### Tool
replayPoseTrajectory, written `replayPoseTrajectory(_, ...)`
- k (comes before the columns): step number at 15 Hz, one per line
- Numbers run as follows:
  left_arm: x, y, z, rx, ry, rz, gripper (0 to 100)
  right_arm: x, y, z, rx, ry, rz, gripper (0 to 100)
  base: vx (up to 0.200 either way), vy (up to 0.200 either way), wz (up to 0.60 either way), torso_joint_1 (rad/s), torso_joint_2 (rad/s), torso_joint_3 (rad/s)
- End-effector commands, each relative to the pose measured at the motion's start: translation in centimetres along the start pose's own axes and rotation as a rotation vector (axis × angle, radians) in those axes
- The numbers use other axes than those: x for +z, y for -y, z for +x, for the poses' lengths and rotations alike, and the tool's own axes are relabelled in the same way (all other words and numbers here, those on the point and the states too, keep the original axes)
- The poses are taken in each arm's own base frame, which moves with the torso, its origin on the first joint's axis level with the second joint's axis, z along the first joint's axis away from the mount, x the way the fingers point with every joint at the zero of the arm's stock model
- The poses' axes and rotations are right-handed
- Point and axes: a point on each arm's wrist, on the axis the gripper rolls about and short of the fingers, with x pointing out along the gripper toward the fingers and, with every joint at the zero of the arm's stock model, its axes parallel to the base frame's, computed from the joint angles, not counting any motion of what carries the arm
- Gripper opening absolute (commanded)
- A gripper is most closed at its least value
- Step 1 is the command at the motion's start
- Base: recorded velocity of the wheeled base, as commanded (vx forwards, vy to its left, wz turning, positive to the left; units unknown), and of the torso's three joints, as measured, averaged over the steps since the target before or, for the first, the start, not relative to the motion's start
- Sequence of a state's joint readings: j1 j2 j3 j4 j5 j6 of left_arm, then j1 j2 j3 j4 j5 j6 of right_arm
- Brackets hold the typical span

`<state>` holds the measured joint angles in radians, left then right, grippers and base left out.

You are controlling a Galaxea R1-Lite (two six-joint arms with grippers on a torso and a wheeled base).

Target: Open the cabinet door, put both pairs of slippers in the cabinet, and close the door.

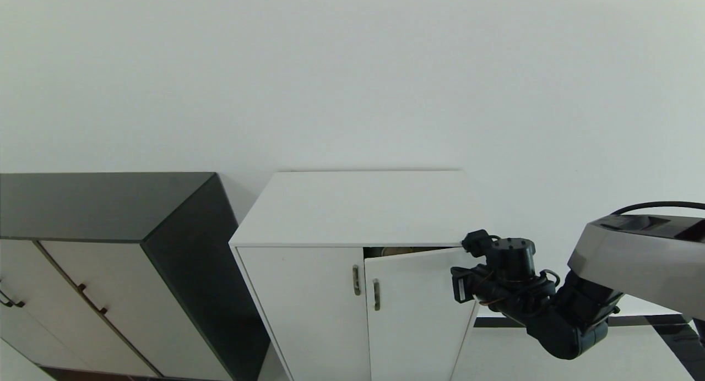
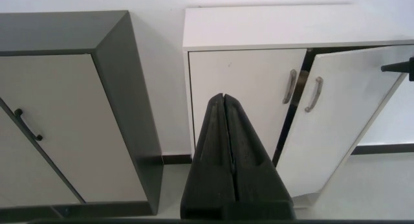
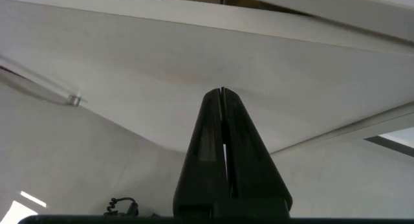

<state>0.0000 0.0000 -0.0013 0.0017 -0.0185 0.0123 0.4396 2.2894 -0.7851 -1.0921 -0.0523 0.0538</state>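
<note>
A white two-door cabinet (image 1: 352, 207) stands against the wall. Its left door (image 1: 303, 309) is closed. Its right door (image 1: 418, 309) stands slightly ajar, with a dark gap at its top edge. My right gripper (image 3: 223, 94) is shut with nothing in it, its tip against the face of the right door near the outer edge; in the head view the right arm's wrist (image 1: 506, 282) sits at that door's upper right corner. My left gripper (image 2: 224, 98) is shut and empty, held back from the cabinet (image 2: 272, 30) and facing its left door.
A dark cabinet (image 1: 110, 205) with pale doors and black handles stands to the left of the white one. Two metal handles (image 1: 376, 294) sit at the white doors' meeting edges. A black floor stripe (image 1: 650, 320) runs at the right.
</note>
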Motion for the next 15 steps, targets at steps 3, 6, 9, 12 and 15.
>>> replayPoseTrajectory(3, 0.01, 0.00, 0.01, 0.000, -0.001, 0.000, 0, -0.03, 0.42, 0.53, -0.010, 0.004, 0.006, 0, 0.000, 0.000, 0.00, 0.000, 0.00, 0.000)
replayPoseTrajectory(6, 0.01, 0.00, 0.01, 0.000, -0.001, 0.000, 0, -0.22, 0.78, 0.75, -0.020, 0.000, 0.010, 0, 0.000, 0.000, 0.00, 0.000, 0.00, 0.000)
replayPoseTrajectory(9, 0.01, 0.00, 0.01, 0.000, -0.001, 0.000, 0, -0.27, 0.84, 0.77, -0.022, -0.001, 0.009, 0, 0.000, 0.000, 0.00, 0.000, 0.00, 0.000)
replayPoseTrajectory(12, 0.01, 0.00, 0.01, -0.001, -0.001, 0.000, 0, -0.16, 0.88, 0.98, -0.023, 0.005, 0.011, 0, 0.000, 0.000, 0.00, 0.000, 0.00, 0.000)
replayPoseTrajectory(15, 0.01, 0.00, 0.00, 0.000, 0.000, 0.000, 0, -0.31, 0.89, 1.16, -0.025, 0.002, 0.011, 0, 0.000, 0.000, 0.00, 0.000, 0.00, 0.000)
